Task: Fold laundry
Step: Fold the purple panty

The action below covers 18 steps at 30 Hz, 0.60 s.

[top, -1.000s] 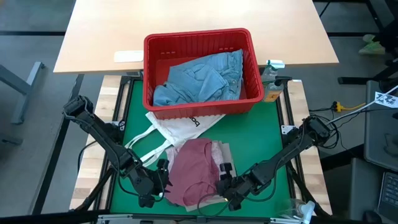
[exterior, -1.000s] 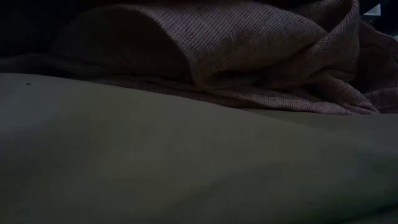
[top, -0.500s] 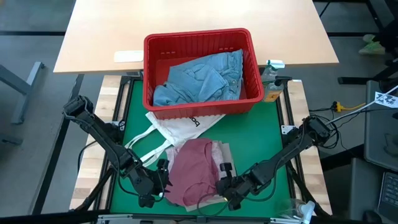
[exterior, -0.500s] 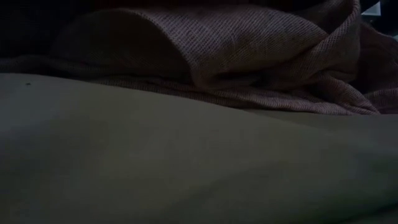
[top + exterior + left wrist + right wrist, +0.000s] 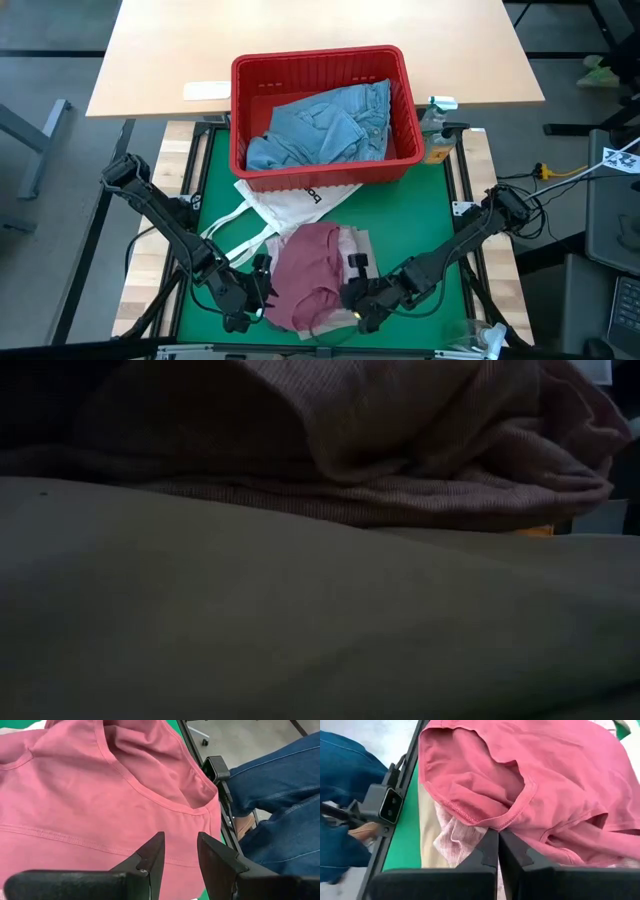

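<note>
Pink top (image 5: 310, 272) heaped at the mat's near edge. My right gripper (image 5: 498, 839) pinched shut on its hem; left gripper (image 5: 178, 851) half-open at the other side, holding nothing. Risk: thin pinch slips, or lifts the layer beneath too.

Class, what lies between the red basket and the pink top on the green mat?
High view: a white tote bag lies between red basket and pink top.
</note>
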Motion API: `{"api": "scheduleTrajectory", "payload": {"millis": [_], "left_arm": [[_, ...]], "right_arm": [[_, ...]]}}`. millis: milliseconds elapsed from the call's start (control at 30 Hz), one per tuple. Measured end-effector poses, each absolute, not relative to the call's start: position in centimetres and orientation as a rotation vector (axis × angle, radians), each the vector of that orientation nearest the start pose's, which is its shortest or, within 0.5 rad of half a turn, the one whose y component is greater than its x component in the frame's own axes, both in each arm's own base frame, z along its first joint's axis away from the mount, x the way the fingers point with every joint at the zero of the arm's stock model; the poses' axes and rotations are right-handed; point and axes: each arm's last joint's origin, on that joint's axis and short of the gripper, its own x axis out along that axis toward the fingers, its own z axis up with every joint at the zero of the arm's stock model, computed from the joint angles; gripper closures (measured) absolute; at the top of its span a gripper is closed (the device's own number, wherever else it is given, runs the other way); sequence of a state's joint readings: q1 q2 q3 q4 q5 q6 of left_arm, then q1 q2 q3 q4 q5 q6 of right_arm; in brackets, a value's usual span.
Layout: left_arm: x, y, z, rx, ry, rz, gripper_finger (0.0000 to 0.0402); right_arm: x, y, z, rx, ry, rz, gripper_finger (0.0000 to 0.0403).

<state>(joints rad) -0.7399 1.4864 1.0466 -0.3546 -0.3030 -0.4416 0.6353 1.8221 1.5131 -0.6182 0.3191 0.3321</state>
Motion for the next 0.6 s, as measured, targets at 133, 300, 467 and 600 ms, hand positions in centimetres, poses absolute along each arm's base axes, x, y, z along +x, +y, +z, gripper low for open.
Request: {"api": "scheduleTrajectory", "payload": {"millis": [133, 300, 467, 600], "left_arm": [[23.6, -20.4, 24.8, -0.018, 0.762, -0.249, 0.0292], [23.6, -20.4, 24.8, -0.018, 0.762, -0.249, 0.0292], [23.6, -20.4, 24.8, -0.018, 0.762, -0.249, 0.0292], [23.6, -20.4, 24.8, -0.018, 0.762, -0.249, 0.0292]], "right_arm": [[32.4, 22.4, 26.5, -0.089, 0.891, 0.196, 0.0399], [31.9, 22.8, 26.2, -0.055, 0.972, 0.305, 0.0398], [31.1, 23.2, 25.9, 0.003, 1.065, 0.367, 0.0398], [30.6, 22.9, 25.6, 0.031, 1.143, 0.321, 0.0398]]}}
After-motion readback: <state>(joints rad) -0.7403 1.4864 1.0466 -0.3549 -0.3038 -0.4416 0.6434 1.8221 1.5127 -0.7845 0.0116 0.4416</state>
